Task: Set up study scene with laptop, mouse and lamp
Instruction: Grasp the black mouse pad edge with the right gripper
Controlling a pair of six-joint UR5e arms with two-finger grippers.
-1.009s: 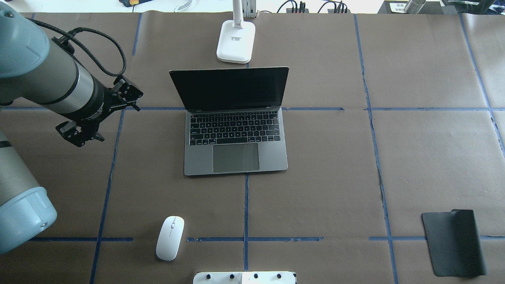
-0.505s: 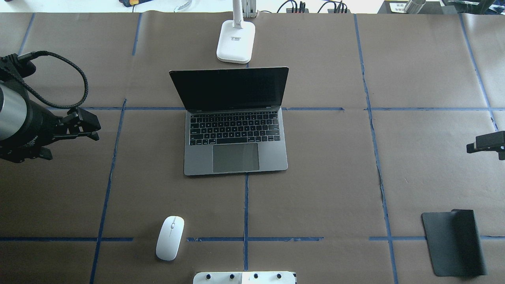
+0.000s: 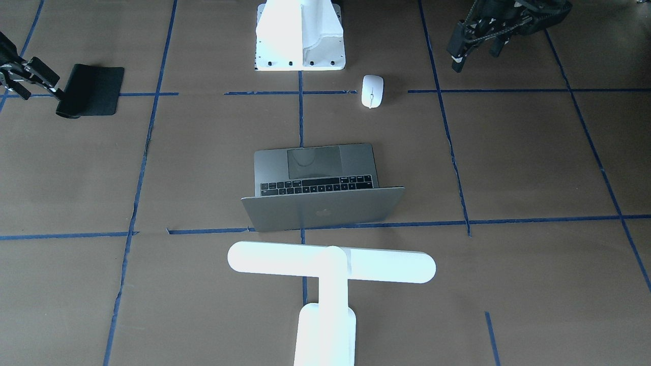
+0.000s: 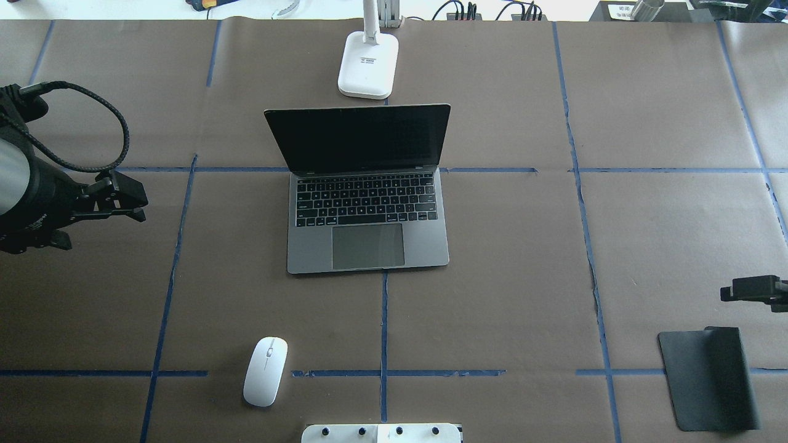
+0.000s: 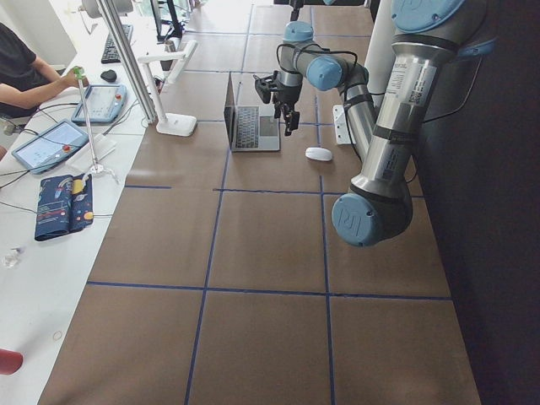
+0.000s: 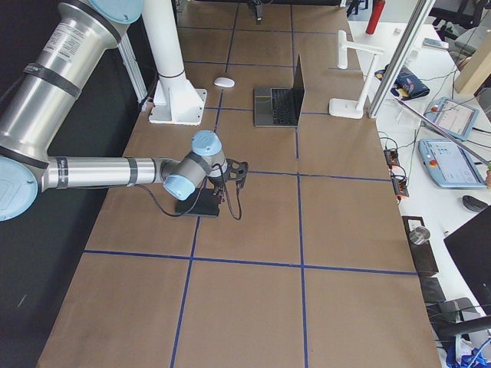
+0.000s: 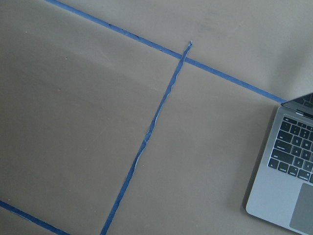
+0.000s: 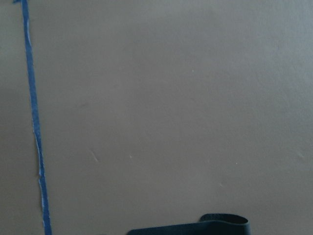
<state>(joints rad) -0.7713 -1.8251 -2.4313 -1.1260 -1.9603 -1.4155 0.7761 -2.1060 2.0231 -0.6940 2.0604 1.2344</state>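
Note:
The grey laptop (image 4: 368, 209) stands open mid-table, its screen dark. A white mouse (image 4: 265, 371) lies on the table nearer the robot and to the laptop's left, also seen in the front view (image 3: 372, 91). The white T-shaped lamp (image 3: 330, 267) stands behind the laptop, and its base (image 4: 367, 64) shows in the overhead view. My left gripper (image 4: 104, 229) hovers open and empty well left of the laptop. My right gripper (image 3: 43, 94) hangs open and empty over the right part of the table, just beyond the black mouse pad (image 4: 708, 378).
The white arm pedestal (image 3: 300, 35) with bolt holes sits at the robot's edge of the table. Blue tape lines divide the brown paper cover. A person and tablets are at a side desk in the left exterior view.
The left arm has drawn back to the left, away from the laptop. The right gripper has come in from the right and moved nearer the mouse pad.

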